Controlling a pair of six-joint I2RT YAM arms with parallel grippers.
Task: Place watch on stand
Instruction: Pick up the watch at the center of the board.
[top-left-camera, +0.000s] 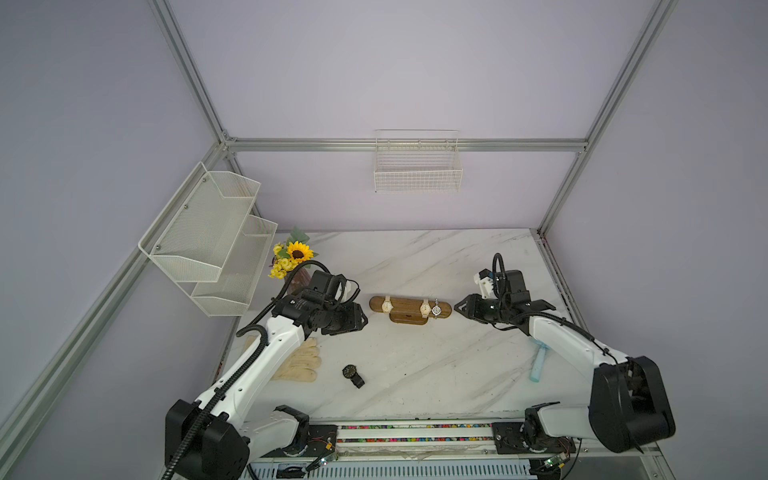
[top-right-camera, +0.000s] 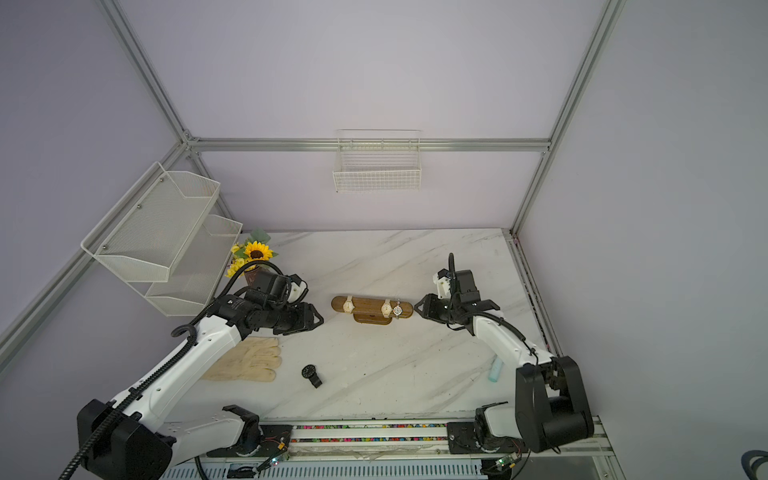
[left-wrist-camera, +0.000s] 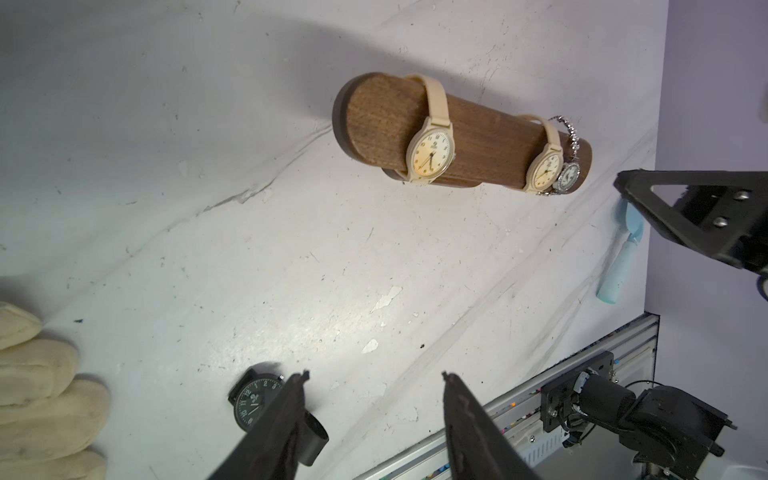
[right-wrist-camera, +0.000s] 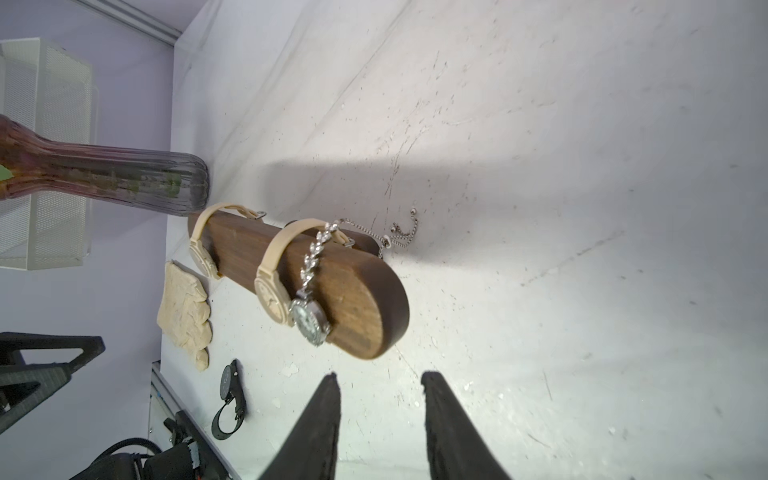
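We count two grippers. The left gripper holds its two fingers wide apart with nothing between them. The right gripper has its two fingers parted more narrowly and is also empty. They hover above the table, one off each end of the stand, both pointing toward it.

The single stand sits near the middle of the marble top, its wooden bar lying crosswise between the grippers. Three watches are strapped around the bar. A beige watch is near the end facing the left gripper, and a second beige watch is toward the end facing the right gripper. A silver bracelet watch is pressed against the second one, its chain ends trailing behind the bar.

A fourth, the black watch, lies on the table well apart from the stand, on the near side and closer to the left arm.

Farther out, a cream glove lies partly under the left arm; it may be a pair laid together, but we cannot tell. One pale blue handled tool lies beside the right arm. One vase of yellow flowers stands at the far left corner. One wire basket and one two-tier mesh shelf hang on the walls.
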